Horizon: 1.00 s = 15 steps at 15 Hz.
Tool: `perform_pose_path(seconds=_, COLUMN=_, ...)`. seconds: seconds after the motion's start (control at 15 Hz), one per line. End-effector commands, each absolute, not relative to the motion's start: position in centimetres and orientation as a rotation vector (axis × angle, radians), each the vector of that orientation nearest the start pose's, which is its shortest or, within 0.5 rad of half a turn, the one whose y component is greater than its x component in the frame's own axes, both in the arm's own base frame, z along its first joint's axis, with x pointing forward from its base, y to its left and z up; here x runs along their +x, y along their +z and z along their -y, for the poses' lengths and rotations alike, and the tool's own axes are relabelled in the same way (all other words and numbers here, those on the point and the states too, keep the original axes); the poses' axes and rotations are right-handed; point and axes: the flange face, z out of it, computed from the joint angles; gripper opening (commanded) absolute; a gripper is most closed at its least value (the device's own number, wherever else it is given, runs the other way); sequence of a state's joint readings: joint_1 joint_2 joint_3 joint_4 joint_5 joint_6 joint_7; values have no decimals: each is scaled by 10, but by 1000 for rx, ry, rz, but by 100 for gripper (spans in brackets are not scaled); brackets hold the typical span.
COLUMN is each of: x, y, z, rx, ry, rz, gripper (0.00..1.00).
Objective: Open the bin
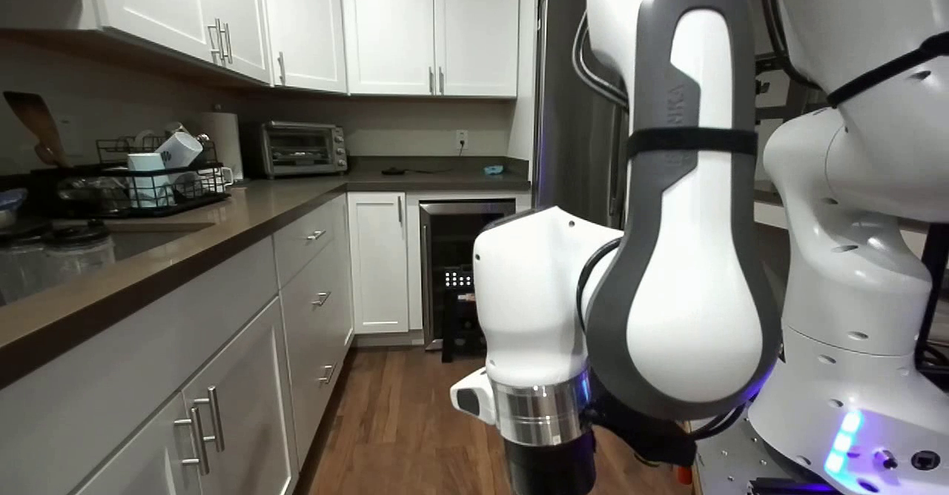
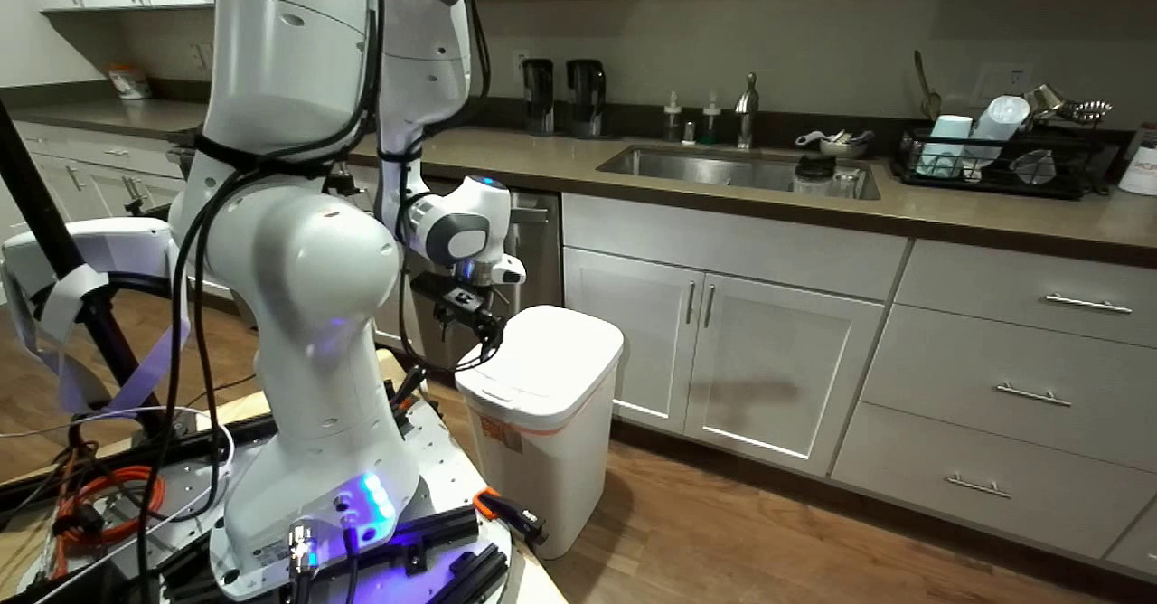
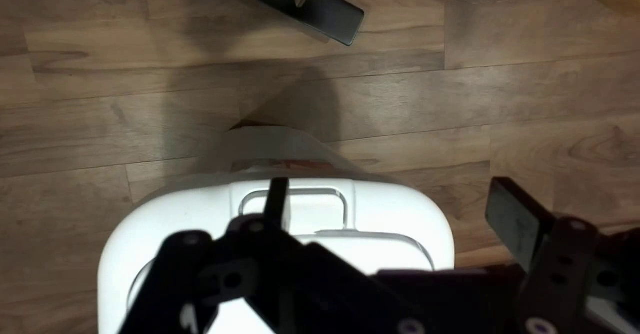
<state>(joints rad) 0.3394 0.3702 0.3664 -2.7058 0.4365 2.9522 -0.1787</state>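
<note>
Bin is on the floor beside the robot base, lid down. My fingers are spread, gripping nothing; one overlaps the tab in wrist view, contact unclear. I read that placement as set for pressing or prying it.

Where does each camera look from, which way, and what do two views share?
Wrist view: just behind the open black pincer, which shows, facing down at a white plastic bin.
In an exterior view: near the white robot arm, facing white wall cabinets; arm and white base show.
In an exterior view: near the base, facing a grey metal sink; arm, base and pincer show.
Both exterior views share a black wire dish rack.
</note>
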Motion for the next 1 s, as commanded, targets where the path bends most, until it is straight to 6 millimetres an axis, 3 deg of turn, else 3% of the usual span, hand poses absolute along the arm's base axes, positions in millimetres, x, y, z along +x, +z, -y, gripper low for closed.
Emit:
perform_pose_path(seconds=0.0, x=296, y=69, z=-239, rx=-2877, ry=272, rz=717, gripper=100)
perform_pose_path(seconds=0.6, x=347, y=-6, z=-232, rx=-2862, ry=429, rz=819, gripper=100)
perform_pose_path(seconds=0.67, x=350, y=-11, z=-233, rx=-2859, ry=441, rz=819, gripper=75)
perform_pose_path(seconds=0.73, x=350, y=-17, z=-235, rx=-2859, ry=449, rz=817, gripper=73)
perform_pose_path(seconds=0.93, x=347, y=-26, z=-240, rx=-2871, ry=441, rz=801, gripper=53)
